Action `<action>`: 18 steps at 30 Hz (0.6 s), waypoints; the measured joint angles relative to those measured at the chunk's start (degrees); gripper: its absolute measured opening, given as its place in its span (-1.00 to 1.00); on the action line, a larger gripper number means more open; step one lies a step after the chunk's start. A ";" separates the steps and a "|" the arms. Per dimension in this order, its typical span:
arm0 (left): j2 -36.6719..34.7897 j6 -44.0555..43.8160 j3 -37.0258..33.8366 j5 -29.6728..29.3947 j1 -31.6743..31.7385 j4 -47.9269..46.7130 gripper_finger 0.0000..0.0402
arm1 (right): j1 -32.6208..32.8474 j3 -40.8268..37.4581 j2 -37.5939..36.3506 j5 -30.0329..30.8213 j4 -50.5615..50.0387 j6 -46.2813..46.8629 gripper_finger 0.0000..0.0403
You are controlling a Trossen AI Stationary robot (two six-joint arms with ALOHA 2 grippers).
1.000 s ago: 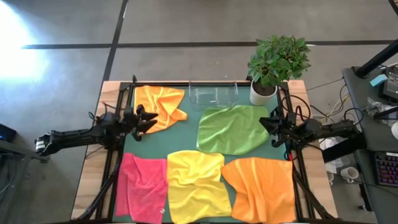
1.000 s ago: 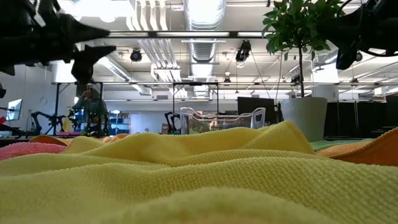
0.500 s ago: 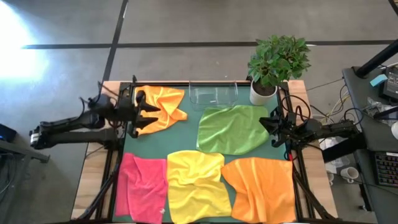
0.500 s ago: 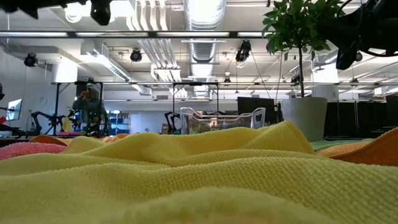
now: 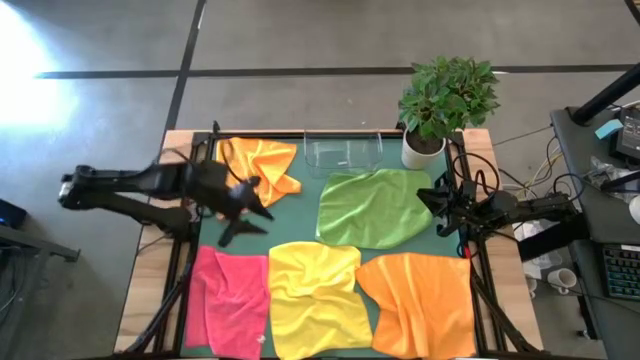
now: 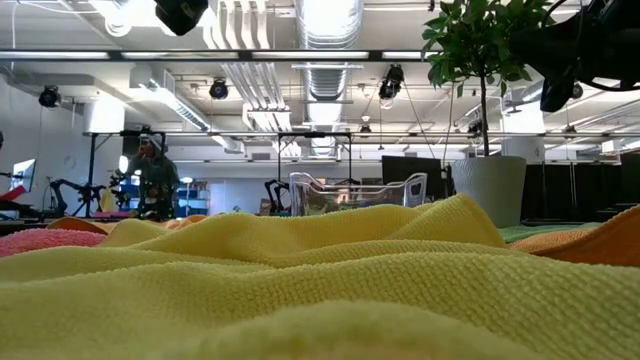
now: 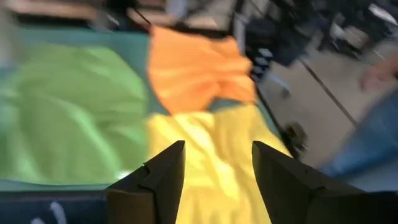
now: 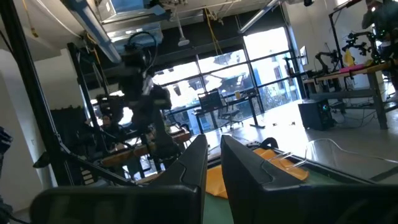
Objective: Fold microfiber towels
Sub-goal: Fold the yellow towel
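Five towels lie spread on the green mat (image 5: pixel 300 215): an orange one (image 5: pixel 262 165) at the far left, lime green (image 5: pixel 375 207) at the middle right, pink (image 5: pixel 230 300), yellow (image 5: pixel 313 297) and a second orange one (image 5: pixel 417 303) along the near edge. My left gripper (image 5: pixel 245 207) is open and empty above the mat between the far orange towel and the pink one. Its wrist view (image 7: pixel 217 174) looks over the lime green, yellow and orange towels. My right gripper (image 5: pixel 432 205) waits at the lime green towel's right edge, its fingers (image 8: pixel 214 155) nearly together.
A potted plant (image 5: pixel 445 100) and a clear plastic bin (image 5: pixel 343 152) stand at the far edge. Dark frame rails (image 5: pixel 195 190) run along both sides of the mat. A person (image 6: pixel 150 170) stands in the room beyond the table.
My left gripper has risen out of the low view, swung first toward the far orange towel, then toward the near edge and the middle of the mat, turning to point near-right. It stays open. The towels have not moved.
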 joint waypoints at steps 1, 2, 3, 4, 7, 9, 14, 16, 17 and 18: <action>1.28 -1.10 0.00 -0.14 -2.15 0.27 -0.15 | 0.00 0.01 0.00 -0.02 0.00 0.00 -0.81; 2.50 -2.42 0.02 -0.42 -4.29 0.61 -0.15 | 0.00 0.01 0.01 -0.02 0.00 0.00 -0.81; 3.79 -3.79 0.02 -0.45 -6.35 0.67 -0.15 | 0.00 -0.01 0.01 -0.02 0.00 0.00 -0.81; 5.24 -5.29 -0.07 -0.52 -8.43 0.64 -0.15 | 0.00 0.01 0.01 -0.02 0.00 0.00 -0.81; 10.00 -10.37 -0.28 -1.31 -14.54 0.63 -0.15 | 0.00 -0.01 0.00 0.00 0.02 0.00 -0.81; 13.20 -14.22 -0.31 -1.89 -18.33 1.33 -0.15 | 0.00 -0.01 0.01 -0.01 0.00 0.00 -0.81; 21.65 -22.57 -0.15 -2.76 -26.40 8.19 -0.15 | 0.00 -0.01 0.01 0.00 0.02 0.00 -0.81; 24.86 -24.04 -0.12 -2.85 -29.13 12.97 -0.15 | 0.00 0.00 0.00 -0.01 0.00 0.00 -0.81; 26.50 -24.41 -0.11 -2.90 -30.34 15.37 -0.15 | 0.00 0.01 0.00 0.00 0.00 0.00 -0.81; 27.97 -24.45 -0.11 -2.92 -31.42 17.52 -0.15 | 0.00 0.00 0.00 -0.01 0.00 0.00 -0.81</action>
